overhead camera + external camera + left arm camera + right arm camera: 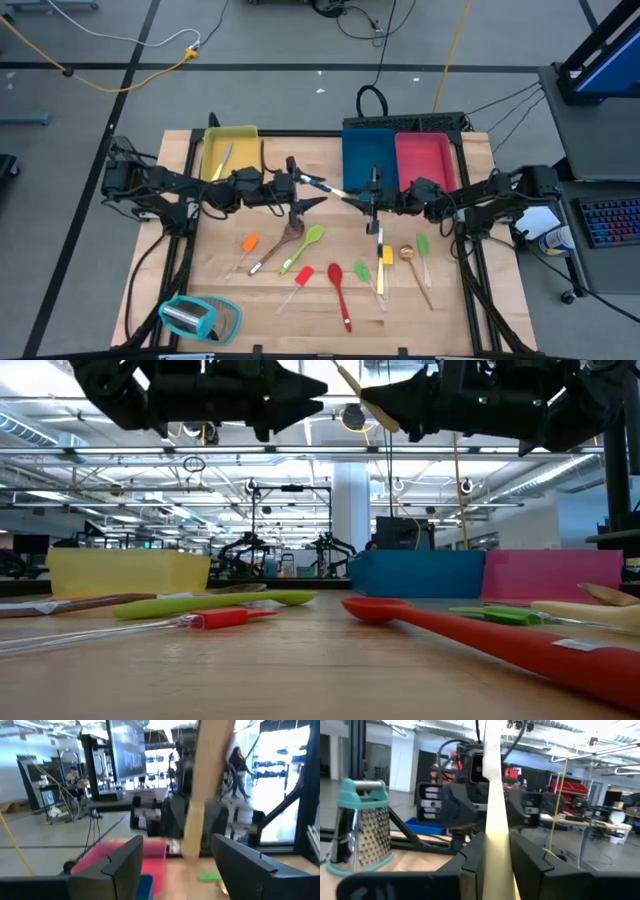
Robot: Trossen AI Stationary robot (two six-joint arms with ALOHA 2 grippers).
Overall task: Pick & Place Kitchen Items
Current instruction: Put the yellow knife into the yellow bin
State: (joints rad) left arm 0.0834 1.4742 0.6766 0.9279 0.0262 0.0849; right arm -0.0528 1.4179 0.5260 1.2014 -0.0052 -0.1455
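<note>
Two grippers meet mid-air over the table centre. My right gripper (495, 857) is clamped on a pale-handled knife, long axis running toward the left arm. Left gripper (175, 865) has jaws apart, utensil between them, unheld. Pink tray (368, 155) lies nearest the right arm.

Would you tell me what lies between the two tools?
A pale slim utensil bridges the gap, clamped in the right tool and reaching the open left tool; the high view shows it.

Utensils (340, 280) across the front table (500, 310)
</note>
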